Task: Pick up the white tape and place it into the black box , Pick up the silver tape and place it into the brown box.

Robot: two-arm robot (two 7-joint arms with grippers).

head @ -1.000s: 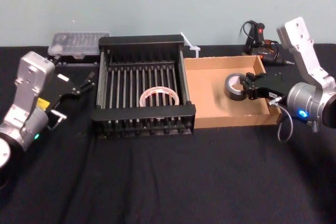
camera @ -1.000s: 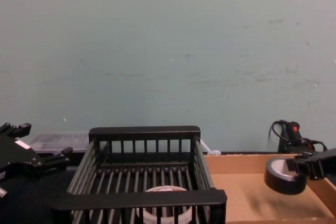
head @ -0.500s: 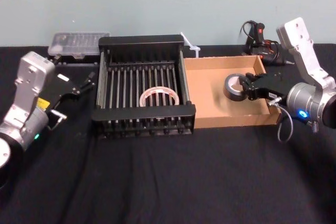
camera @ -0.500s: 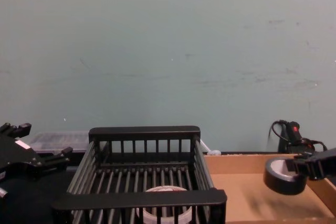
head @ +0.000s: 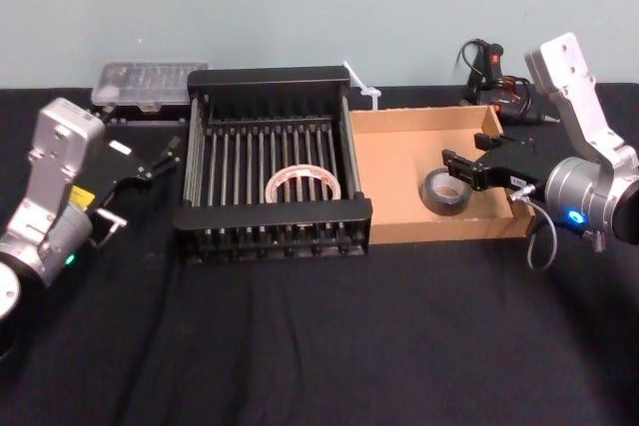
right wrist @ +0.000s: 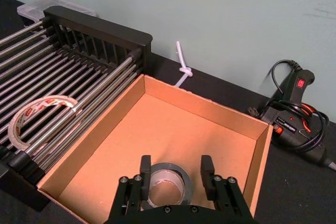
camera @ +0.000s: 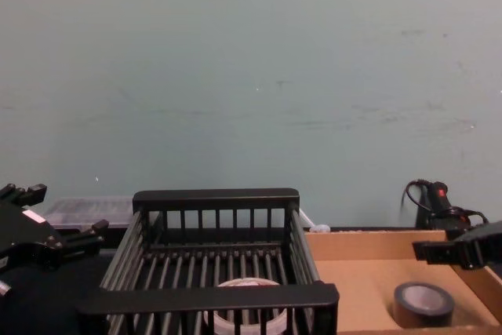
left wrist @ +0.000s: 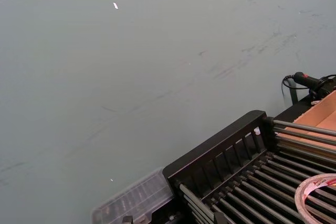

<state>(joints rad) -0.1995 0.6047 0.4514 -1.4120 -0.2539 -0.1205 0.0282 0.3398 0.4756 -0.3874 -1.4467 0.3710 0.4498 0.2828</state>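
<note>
On the black table [head: 319, 346], the left tool [head: 150, 169] is parked to the left of the black box [head: 272, 218], its fingers apart and holding nothing. Inside that box the white tape [head: 303, 185] lies flat on the slatted bottom toward the near wall, its wide hole facing up, translucent with a pale rim and reddish print along the edge. To the right, touching the crate, sits the brown box [head: 399, 226]. The silver tape [head: 445, 193] lies flat on its cardboard floor near the front wall, hole upward, dark grey outside and silvery on top. Just above it hovers the right tool [right wrist: 175, 177], fingers spread and empty, clear of the roll.
</note>
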